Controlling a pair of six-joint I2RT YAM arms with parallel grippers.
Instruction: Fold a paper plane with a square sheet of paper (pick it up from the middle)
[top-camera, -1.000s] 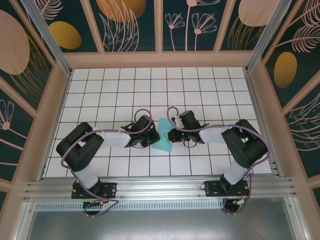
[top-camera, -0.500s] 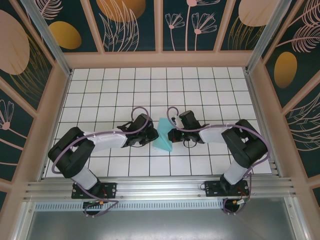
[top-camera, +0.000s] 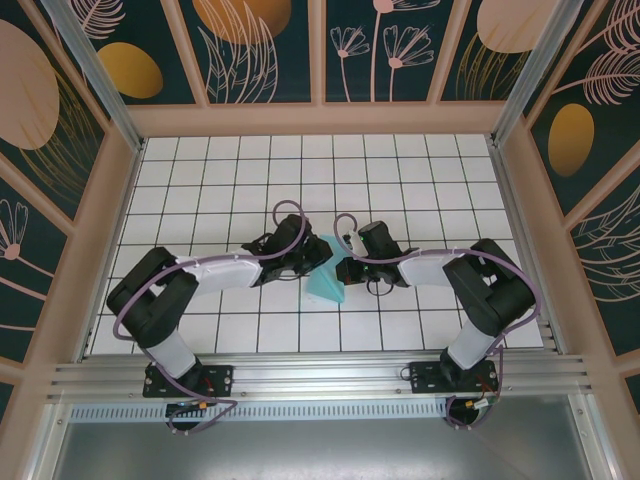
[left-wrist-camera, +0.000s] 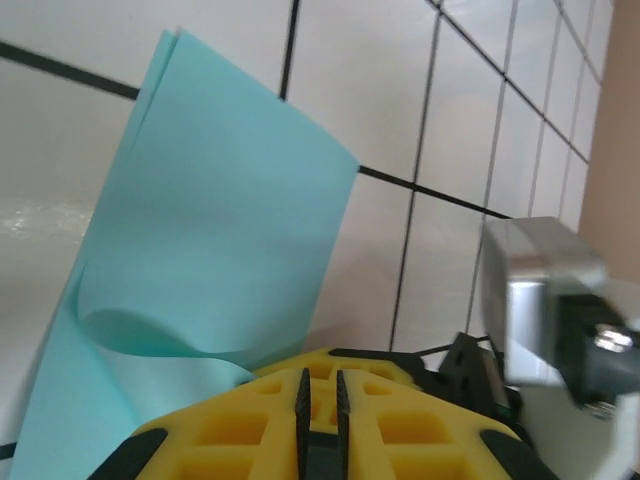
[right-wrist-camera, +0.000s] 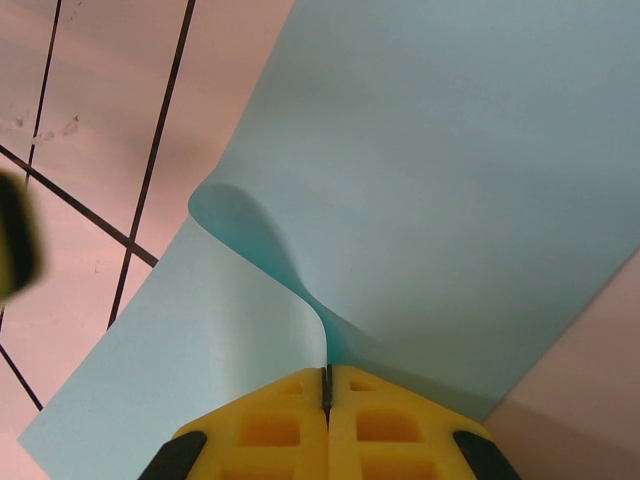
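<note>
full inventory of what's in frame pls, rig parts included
sheet of paper: 1, light turquoise, partly folded, table centre between the grippers
table: 1, white with black grid, inside the enclosure
wall panels: several, dark teal floral, wood-framed, around the table
rail: 1, silver, near edge by the arm bases
arms: 2, black and white, reaching to centre
left gripper: 1, yellow, at the paper's left edge
right gripper: 1, yellow, shut on the paper
</note>
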